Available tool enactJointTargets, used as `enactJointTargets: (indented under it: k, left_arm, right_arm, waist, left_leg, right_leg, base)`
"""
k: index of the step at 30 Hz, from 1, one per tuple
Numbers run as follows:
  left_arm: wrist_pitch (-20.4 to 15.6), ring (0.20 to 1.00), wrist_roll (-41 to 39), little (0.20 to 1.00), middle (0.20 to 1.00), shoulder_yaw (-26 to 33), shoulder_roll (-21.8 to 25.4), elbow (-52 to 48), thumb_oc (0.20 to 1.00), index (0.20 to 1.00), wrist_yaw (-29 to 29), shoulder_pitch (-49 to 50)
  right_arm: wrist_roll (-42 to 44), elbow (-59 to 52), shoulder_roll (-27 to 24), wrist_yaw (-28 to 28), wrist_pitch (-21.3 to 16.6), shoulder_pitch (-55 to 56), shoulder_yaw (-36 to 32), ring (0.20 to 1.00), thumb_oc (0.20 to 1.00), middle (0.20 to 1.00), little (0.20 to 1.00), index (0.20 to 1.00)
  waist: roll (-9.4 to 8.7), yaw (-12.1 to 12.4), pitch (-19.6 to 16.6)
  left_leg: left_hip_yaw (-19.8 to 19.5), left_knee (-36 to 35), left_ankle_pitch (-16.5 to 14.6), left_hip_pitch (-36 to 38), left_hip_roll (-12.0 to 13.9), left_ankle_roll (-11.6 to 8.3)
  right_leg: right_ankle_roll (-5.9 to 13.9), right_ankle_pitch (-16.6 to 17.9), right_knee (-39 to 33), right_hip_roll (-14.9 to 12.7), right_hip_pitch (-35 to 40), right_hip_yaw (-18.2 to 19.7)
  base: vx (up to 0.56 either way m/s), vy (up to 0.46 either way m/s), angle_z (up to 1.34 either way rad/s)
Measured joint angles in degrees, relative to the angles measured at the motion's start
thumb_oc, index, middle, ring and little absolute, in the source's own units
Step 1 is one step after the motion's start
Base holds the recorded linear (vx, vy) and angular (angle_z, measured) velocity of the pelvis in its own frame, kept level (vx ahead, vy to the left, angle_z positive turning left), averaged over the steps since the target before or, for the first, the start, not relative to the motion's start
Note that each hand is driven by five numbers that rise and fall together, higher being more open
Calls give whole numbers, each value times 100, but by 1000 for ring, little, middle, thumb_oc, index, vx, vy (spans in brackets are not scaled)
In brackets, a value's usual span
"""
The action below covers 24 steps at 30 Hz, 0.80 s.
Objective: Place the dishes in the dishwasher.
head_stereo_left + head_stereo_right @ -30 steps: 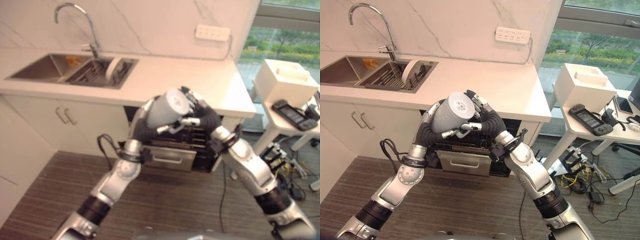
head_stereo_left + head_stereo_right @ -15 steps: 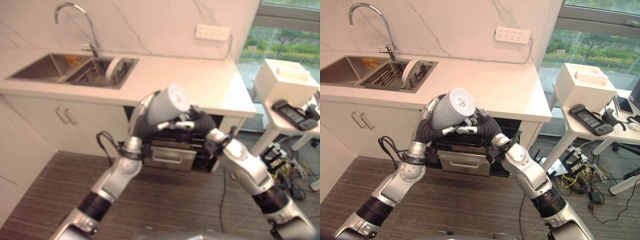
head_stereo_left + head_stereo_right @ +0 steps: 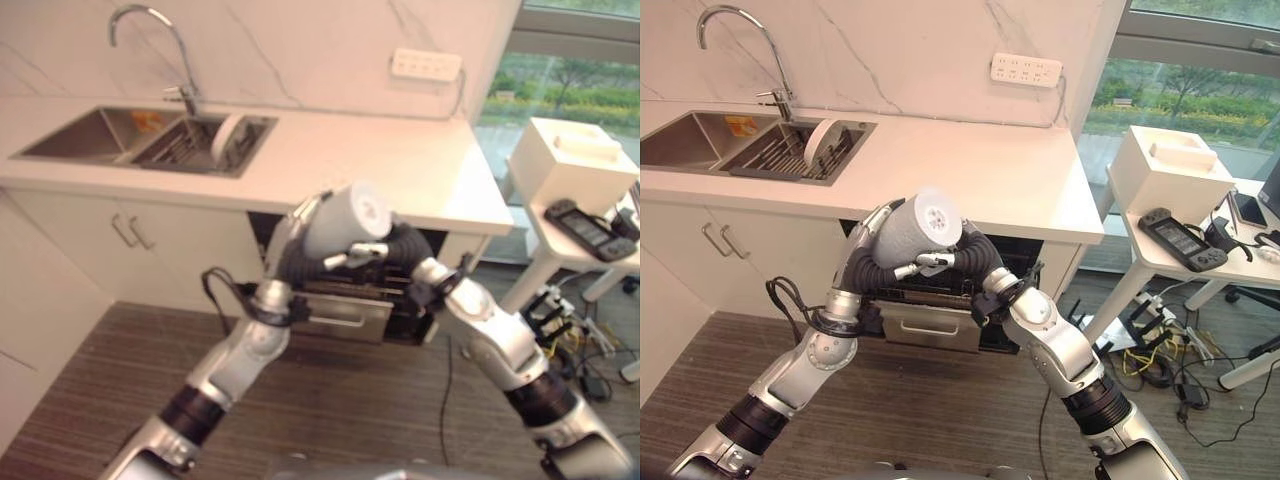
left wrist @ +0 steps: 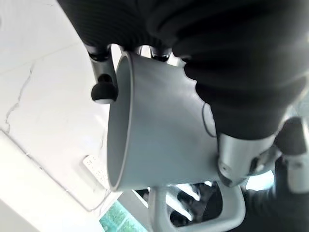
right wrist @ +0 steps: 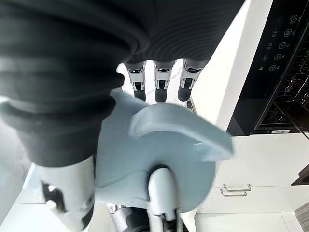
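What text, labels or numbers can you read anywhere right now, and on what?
No text can be quoted as it reads.
On the dishwasher control panel: small white symbols, too small to read.
On the mug, at its base: faint marks, too blurred to read.
On the socket strip: no legible print.

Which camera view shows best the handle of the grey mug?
The right wrist view: the mug's handle arches across its middle, a finger of the left hand under it. The left wrist view gives the mug side-on, its handle low. Both eye views show mainly its base.
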Motion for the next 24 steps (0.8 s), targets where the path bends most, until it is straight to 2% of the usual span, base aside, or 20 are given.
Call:
enactJointTargets:
  k: [3,18,19,20,22,23,24]
  left_arm:
    - [-126,200,12,200,200,-9,0,149,200,200,125,0]
    - [-285,200,244,200,200,-134,-41,238,200,200,585,0]
    - [-308,200,246,200,200,-181,-49,282,200,200,653,-2]
    - [-331,200,246,200,200,-193,-63,342,200,200,687,-1]
    - [-334,200,248,200,200,-183,-80,420,200,200,791,-1]
    - [-345,200,254,200,200,-185,-83,428,200,200,828,-1]
    - [-373,200,275,200,200,-187,-87,439,200,200,843,-1]
  right_arm:
    - [37,0,2,-8,2,-16,5,1000,1000,1000,1000,1000]
    - [108,4,7,-68,122,-64,213,1000,1000,1000,1000,1000]
    - [107,4,7,-67,135,-64,213,915,915,915,915,915]
    - [107,4,4,-65,176,-64,213,589,589,589,589,589]
    - [106,4,-11,-45,232,-64,235,395,395,395,395,395]
    - [103,4,-13,-52,232,-64,235,253,253,253,253,253]
    - [100,5,-50,-53,232,-64,235,200,200,200,200,200]
  waist:
    - [0,5,0]
    - [0,6,0]
    - [-1,6,0]
    - [-1,6,0]
    - [-1,8,0]
    - [-2,12,-1]
    - [-3,14,-2]
  left_leg:
    - [-1,0,0,0,0,0]
    - [0,0,0,0,0,0]
    - [1,0,0,0,0,0]
    - [1,0,0,0,0,0]
    - [-1,1,0,-2,1,0]
    - [0,1,0,-2,0,0]
    - [0,1,0,-3,-1,0]
  right_leg:
    - [0,0,0,0,0,0]
    - [1,-1,0,1,-1,1]
    - [1,-1,0,1,-1,1]
    - [1,-1,0,1,-2,1]
    - [1,0,0,3,-2,1]
    - [1,0,0,2,-2,1]
    - [1,0,0,1,-2,1]
  base:
    - [0,0,0]
    - [0,0,0]
    - [0,0,0]
    - [0,0,0]
    - [0,0,0]
    - [0,0,0]
    - [-36,-2,0]
